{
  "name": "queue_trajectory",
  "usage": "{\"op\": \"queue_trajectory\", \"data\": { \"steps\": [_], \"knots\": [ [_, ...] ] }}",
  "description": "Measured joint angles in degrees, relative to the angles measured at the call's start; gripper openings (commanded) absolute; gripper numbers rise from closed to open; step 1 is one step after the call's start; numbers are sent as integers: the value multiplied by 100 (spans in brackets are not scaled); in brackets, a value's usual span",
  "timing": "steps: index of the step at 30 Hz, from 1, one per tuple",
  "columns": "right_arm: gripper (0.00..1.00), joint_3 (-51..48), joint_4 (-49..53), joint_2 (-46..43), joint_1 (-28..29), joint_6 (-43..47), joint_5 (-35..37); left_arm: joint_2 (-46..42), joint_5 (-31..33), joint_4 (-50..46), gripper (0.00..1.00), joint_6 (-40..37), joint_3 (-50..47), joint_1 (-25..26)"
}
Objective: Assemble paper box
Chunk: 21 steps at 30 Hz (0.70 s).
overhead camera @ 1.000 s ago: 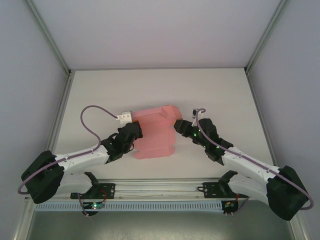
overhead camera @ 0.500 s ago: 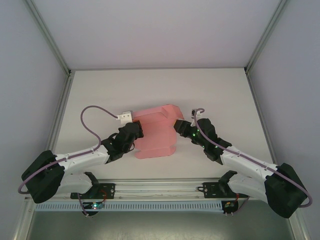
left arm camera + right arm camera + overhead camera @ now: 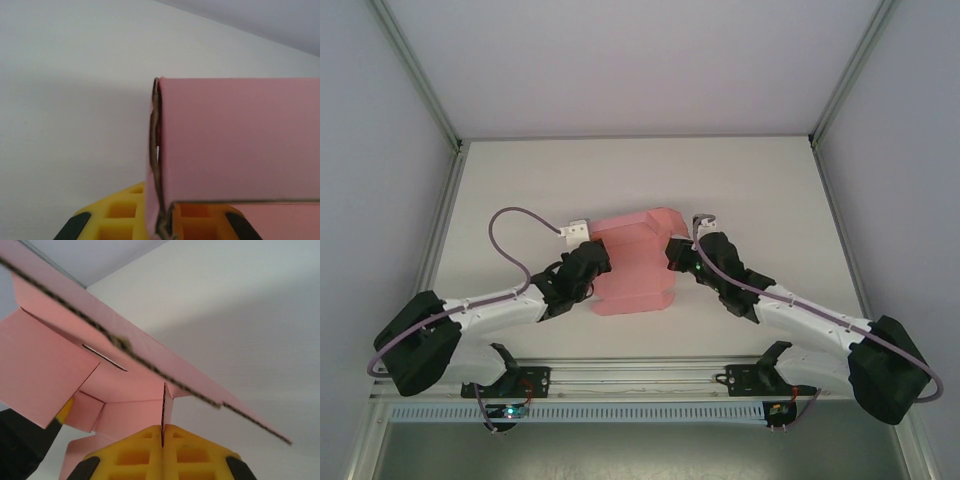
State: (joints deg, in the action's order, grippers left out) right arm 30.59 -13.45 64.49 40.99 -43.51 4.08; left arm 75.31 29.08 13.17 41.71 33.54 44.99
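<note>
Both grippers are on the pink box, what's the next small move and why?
Probably push the right gripper slightly toward the left gripper to fold its pinched flap inward: the paper box is clamped from both sides, yet its flaps stand open, not tucked.

Bright, diffuse light leaves soft shadows on the table (image 3: 520,180), and the paper box (image 3: 50,370) blurs near wrist cameras.

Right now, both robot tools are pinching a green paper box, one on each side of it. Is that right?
Almost. The paper box is pink, not green, and the top external view shows this plainly. The rest is right: the left tool pinches its left side and the right tool pinches its right side.
</note>
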Motion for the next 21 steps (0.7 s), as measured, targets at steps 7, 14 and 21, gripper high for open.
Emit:
{"op": "queue_trajectory", "data": {
  "steps": [7, 14, 21],
  "knots": [
    [2, 605, 470, 710, 586, 616, 1062, 173, 149, -203, 0, 129, 105, 7],
    [5, 1268, 909, 1589, 955, 1298, 1869, 553, 365, -599, 0, 339, 435, 72],
    [7, 1462, 898, 2011, 1029, 1427, 1952, 756, 424, -699, 0, 498, 507, 74]
  ]
}}
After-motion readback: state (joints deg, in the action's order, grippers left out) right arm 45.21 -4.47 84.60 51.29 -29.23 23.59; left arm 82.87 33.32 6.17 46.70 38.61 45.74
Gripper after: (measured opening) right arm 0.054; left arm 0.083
